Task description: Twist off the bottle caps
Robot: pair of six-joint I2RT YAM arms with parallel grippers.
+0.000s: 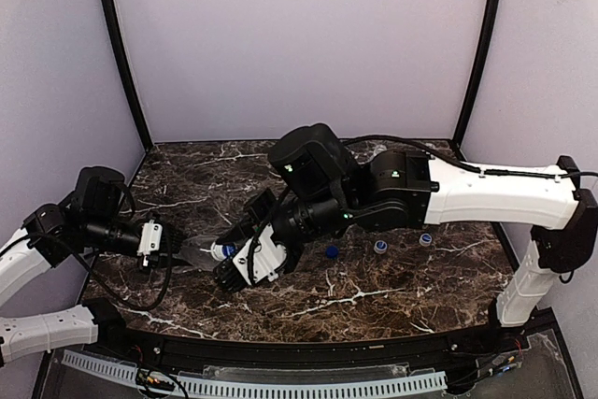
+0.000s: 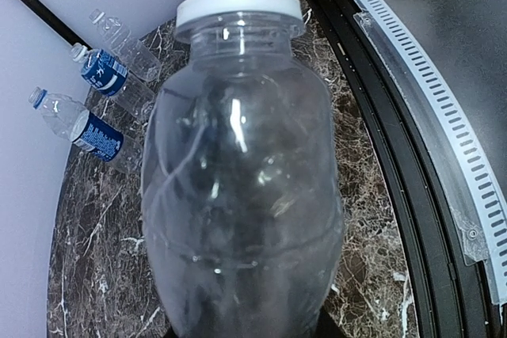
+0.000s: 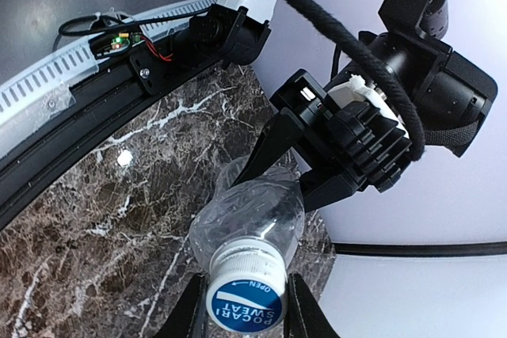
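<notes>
Bracing the bottle [image 2: 238, 195] in your left gripper [image 3: 291, 173], you pinched its cap [image 3: 245, 304] with the right gripper [image 3: 242, 281]; next, it seemingly needed a steady twist.

Left arm [image 1: 42, 249] enters from the left edge, forearm low and roughly level, pointing right; left gripper [image 1: 176, 255] clamped on the body of a bottle [image 2: 238, 195], holding it sideways; right arm [image 1: 486, 189] rises at the right edge, white link reaching left, wrist dipped down-left; right gripper [image 3: 247, 310] faces the left one, fingers [image 3: 192, 306] pressed to both sides of the cap [image 3: 245, 300].
</notes>
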